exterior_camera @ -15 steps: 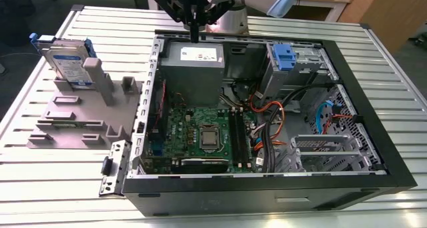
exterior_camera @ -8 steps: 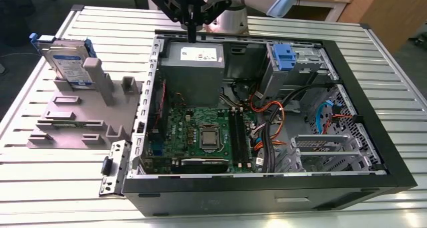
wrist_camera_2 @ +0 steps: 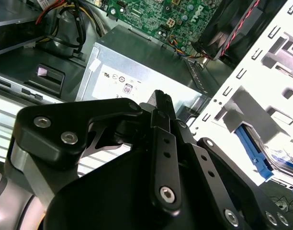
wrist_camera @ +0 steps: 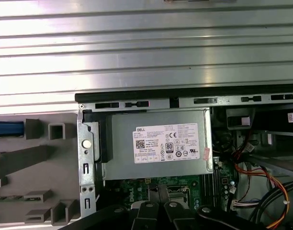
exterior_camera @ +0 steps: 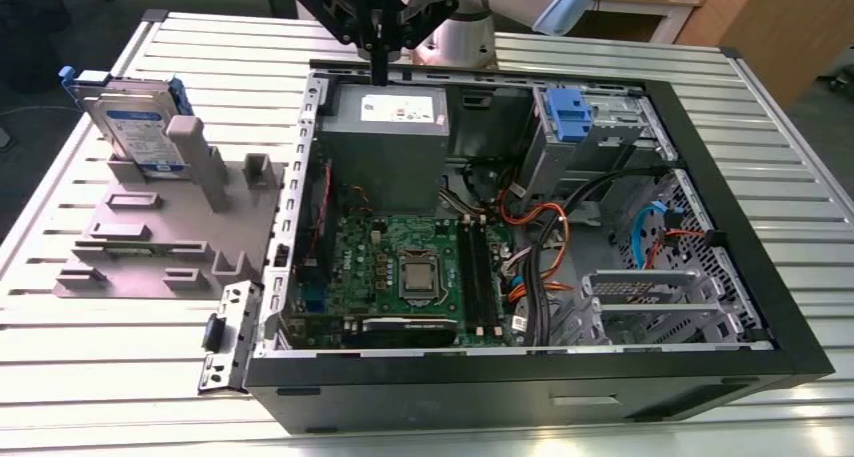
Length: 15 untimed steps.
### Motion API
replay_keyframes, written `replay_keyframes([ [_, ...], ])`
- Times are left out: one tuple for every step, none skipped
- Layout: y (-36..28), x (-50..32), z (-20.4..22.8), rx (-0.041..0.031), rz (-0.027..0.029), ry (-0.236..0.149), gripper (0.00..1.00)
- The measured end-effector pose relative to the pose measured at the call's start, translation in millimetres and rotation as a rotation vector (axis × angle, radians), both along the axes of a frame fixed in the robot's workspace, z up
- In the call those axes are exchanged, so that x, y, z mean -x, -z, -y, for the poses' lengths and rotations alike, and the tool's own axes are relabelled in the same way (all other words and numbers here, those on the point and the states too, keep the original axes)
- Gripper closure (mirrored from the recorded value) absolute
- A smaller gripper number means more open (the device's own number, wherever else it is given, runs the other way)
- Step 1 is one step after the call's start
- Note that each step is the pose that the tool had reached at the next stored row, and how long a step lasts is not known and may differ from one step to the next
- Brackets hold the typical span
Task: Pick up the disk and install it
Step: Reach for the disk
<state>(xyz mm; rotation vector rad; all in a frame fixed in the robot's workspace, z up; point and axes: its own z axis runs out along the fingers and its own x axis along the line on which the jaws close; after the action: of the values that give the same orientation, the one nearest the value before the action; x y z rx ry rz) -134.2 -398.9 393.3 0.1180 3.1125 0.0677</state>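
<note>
Hovering in the exterior view, my black gripper hangs at the far rim of the open black computer case, just above the grey metal power-supply box with a white sticker. Jaws pressed together, nothing between them. The flat silver disk with white-and-blue label and blue plastic side rails stands upright in the grey plastic fixture on the slatted metal table. That is at the exterior view's left, outside the case, well apart from me. A green motherboard lies inside the case, and a small blue plastic clip stands at the drive bay. In the second wrist view my fingers meet at the tips over the power-supply box, and a blue rail of the disk shows past the pale case wall. In the first wrist view the gripper tips sit closed over the motherboard edge beside the box, and the disk's blue rail shows at the fixture.
</note>
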Motion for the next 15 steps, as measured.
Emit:
replay_keyframes([
  [0.0, 0.3, 0.0, 0.0, 0.0, 0.0, 0.89],
  [0.0, 0.4, 0.0, 0.0, 0.0, 0.0, 0.89],
  [0.3, 0.8, 0.0, 0.0001, -0.0002, 0.0, 0.89],
  [0.5, 1.6, 0.0, 0.0, -0.0002, 0.0, 0.89],
  [0.5, 1.6, 0.0, 0.0, -0.0001, 0.0, 0.89],
  [0.5, 1.6, 0.0, 0.0, -0.0002, 0.0, 0.89],
  [0.5, 2.1, 0.0, 0.0, -0.0002, 0.0, 0.89],
  [0.5, 2.5, 0.0, 0.0, -0.0002, 0.0, 0.89],
  [0.5, 2.7, 0.0, 0.0001, -0.0002, 0.0, 0.89],
  [0.5, 2.9, 0.0, 0.0001, -0.0002, 0.0, 0.89],
  [0.5, 4.7, 0.0, 0.0, -0.0002, 0.0, 0.89],
  [0.5, 8.1, 0.0, 0.0001, -0.0002, 0.0, 0.89],
  [0.5, 8.3, 0.0, 0.0001, -0.0002, 0.0, 0.89],
  [0.5, 8.5, 0.0, 0.0, -0.0002, 0.0, 0.89],
  [0.5, 8.7, 0.0, 0.0, -0.0002, 0.0, 0.89],
])
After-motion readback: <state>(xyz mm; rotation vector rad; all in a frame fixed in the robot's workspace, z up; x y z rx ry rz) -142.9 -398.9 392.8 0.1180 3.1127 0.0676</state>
